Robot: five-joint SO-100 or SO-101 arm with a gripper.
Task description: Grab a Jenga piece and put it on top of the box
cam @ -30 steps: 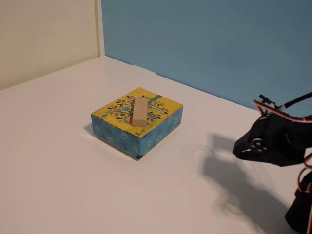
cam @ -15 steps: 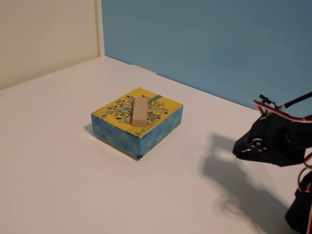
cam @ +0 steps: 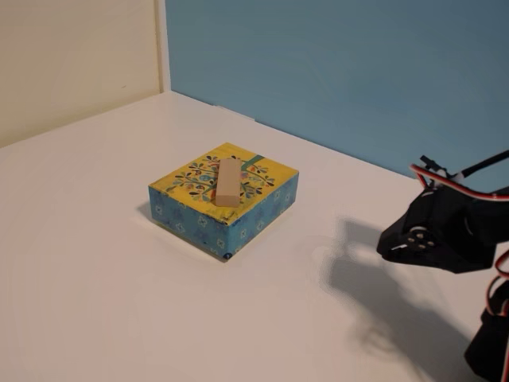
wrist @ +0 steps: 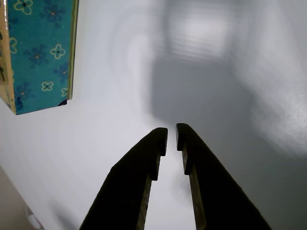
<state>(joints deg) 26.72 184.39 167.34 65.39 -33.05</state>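
The Jenga piece (cam: 228, 181) lies flat on the yellow lid of the box (cam: 191, 213), near the lid's middle, nothing touching it. Well off to the box's right in the fixed view, the gripper (wrist: 171, 136) hangs above the bare white table (cam: 95, 302), its jaws almost together with only a thin slit between them, nothing held. By the look of it, the placing is done; only parking the arm is left.
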